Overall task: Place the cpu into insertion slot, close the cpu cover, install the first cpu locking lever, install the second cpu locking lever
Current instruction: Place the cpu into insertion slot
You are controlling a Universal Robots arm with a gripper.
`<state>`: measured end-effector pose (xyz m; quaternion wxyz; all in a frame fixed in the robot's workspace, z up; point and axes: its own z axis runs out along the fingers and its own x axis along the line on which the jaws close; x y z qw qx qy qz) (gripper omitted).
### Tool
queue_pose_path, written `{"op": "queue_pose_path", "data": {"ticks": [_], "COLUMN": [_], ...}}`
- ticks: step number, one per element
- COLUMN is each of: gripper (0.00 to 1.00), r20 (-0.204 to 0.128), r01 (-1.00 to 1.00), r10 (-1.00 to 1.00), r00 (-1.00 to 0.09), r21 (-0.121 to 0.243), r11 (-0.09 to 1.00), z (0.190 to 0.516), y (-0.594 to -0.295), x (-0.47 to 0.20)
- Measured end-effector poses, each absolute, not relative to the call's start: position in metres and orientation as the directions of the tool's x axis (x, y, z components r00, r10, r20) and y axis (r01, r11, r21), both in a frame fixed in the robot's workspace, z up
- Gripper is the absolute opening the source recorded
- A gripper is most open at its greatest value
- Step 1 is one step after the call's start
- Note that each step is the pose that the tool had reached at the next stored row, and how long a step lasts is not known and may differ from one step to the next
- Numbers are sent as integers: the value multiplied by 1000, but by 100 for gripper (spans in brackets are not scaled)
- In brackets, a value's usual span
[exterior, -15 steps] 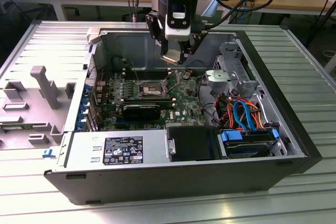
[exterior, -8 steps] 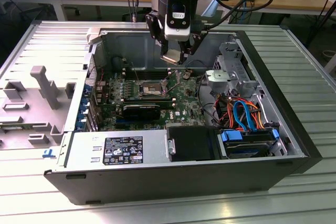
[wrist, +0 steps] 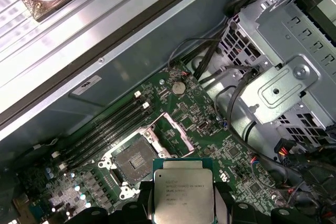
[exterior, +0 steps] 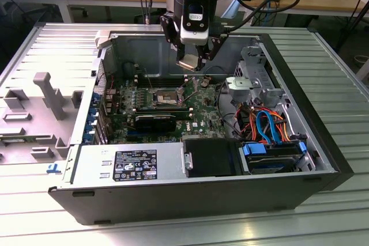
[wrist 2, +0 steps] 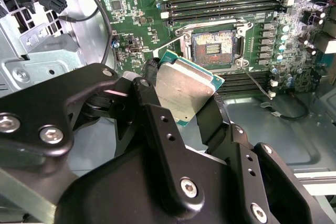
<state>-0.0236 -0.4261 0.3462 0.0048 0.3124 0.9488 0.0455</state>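
My gripper (exterior: pixel 193 61) is shut on the cpu (exterior: pixel 188 64), a small square chip with a silvery face, and holds it tilted in the air above the open computer case. In both wrist views the black fingers (wrist 2: pixel 148 85) clamp the cpu (wrist 2: pixel 184 90) (wrist: pixel 182 190) by two opposite edges. The insertion slot (exterior: pixel 167 97) (wrist 2: pixel 212 48) (wrist: pixel 131 161) lies bare on the green board below, a short way off from the chip. The cpu cover (wrist: pixel 170 132) stands swung up beside the slot. A thin locking lever (wrist 2: pixel 170 43) sticks up at the slot's edge.
Long black empty memory slots (wrist 2: pixel 226 1) flank the slot. A metal drive cage (exterior: pixel 253 82) with orange and blue cables (exterior: pixel 268 125) fills the case on the exterior view's right. A power supply (exterior: pixel 130 162) sits at the front. A grey plastic shroud (exterior: pixel 34 110) lies outside on the exterior view's left.
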Motion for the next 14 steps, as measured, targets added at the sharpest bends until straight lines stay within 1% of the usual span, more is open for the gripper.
{"op": "queue_pose_path", "data": {"ticks": [14], "gripper": [55], "r20": [19], "r01": [602], "r10": [603], "r00": [-797], "r21": [89], "r11": [793], "z": [346], "y": [-426], "x": [-24]}}
